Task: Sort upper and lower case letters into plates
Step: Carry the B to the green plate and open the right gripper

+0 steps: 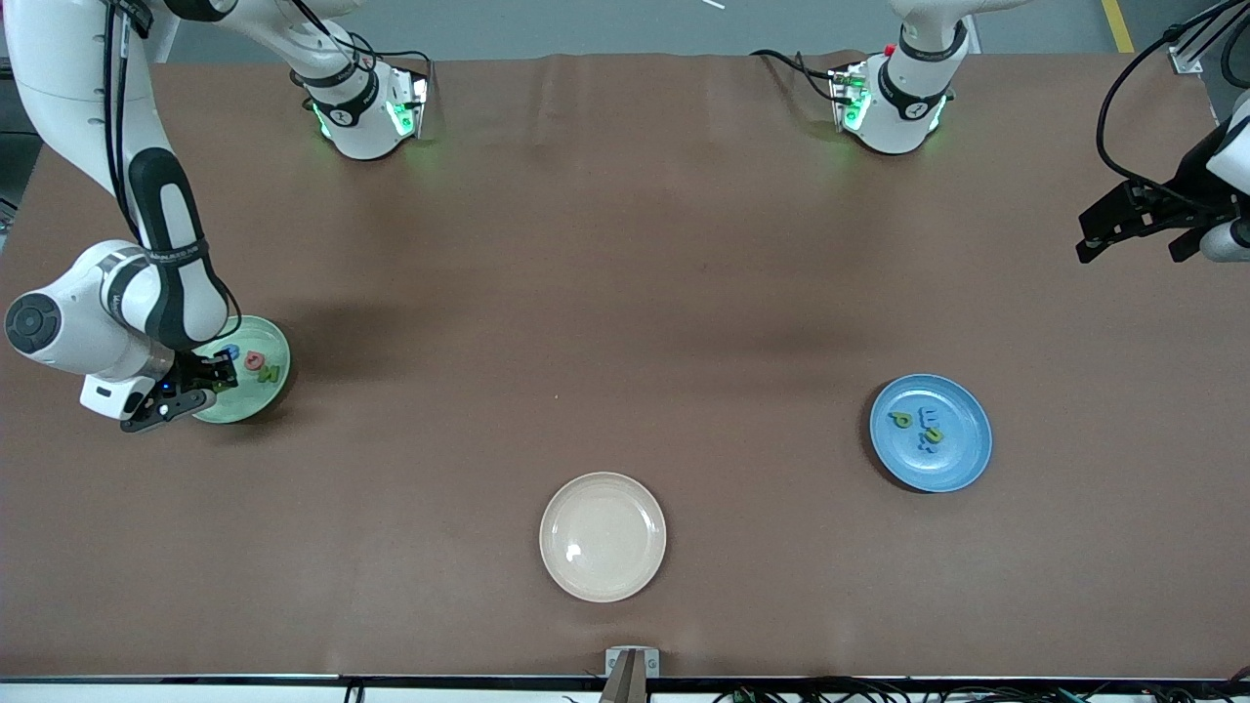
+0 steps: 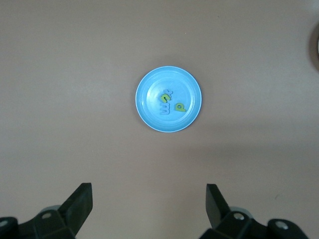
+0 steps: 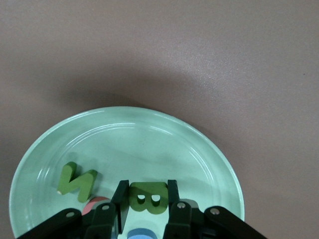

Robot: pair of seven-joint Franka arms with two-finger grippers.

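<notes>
A green letter B (image 3: pixel 145 197) is clamped between the fingers of the right end effector (image 1: pixel 217 376), which hangs low over the mint green plate (image 1: pixel 276 344) at the right arm's end of the table (image 1: pixel 625 293); the B's long axis runs across the gap from one finger to the other. In that plate lie a green N (image 3: pixel 77 181), tilted, a pink-red letter (image 3: pixel 94 204) and a blue letter (image 3: pixel 144 234). The blue plate (image 1: pixel 962 459) sits toward the left arm's end of the table and holds a green p (image 1: pixel 901 420), another green letter (image 1: pixel 935 435) and blue letters (image 2: pixel 165 107) bunched beside it, too small to read. A cream plate (image 1: pixel 603 536) lies between the two plates, nearer the front camera. The left end effector (image 1: pixel 1138 220) waits high over the table's edge at its own arm's end, its fingers wide apart and holding nothing. The table is covered in plain brown material with faint creases; grey floor shows past the arm bases.
</notes>
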